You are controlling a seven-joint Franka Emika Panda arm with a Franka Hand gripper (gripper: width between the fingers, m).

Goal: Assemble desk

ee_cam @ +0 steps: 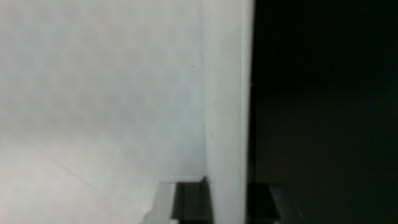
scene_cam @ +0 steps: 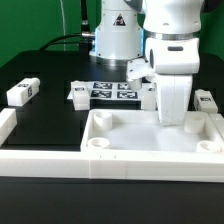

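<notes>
1. As the arm stands over the exterior view's right half of the bench (scene_cam: 55, 120), its gripper (scene_cam: 172, 82) points straight down above the white tabletop (scene_cam: 150, 148).
2. The tabletop lies flat at the front edge of the bench, toward the exterior view's right, with its raised rim up. Round sockets show at its two front corners.
3. The tabletop's back rim is directly under the gripper. One gripper finger is inside the tabletop's rim near the back corner on the exterior view's right.
4. The jaws are pinching the tabletop's back rim. In the blurred wrist view a narrow white strip sits between two dark fingertips (ee_cam: 185, 203), and a broad white surface fills the rest of one side.
5. The far-left leg (scene_cam: 22, 92) lies on its side near the bench edge on the exterior view's left, tag facing the camera.
6. The middle leg (scene_cam: 80, 93) lies just beside the marker board (scene_cam: 112, 91), which is flat toward the back of the bench.
7. The right-edge leg (scene_cam: 206, 100) lies near the bench edge on the exterior view's right, behind the tabletop.
8. A long white border rail (scene_cam: 35, 158) runs along the front edge and turns up at the front corner on the exterior view's left.
</notes>
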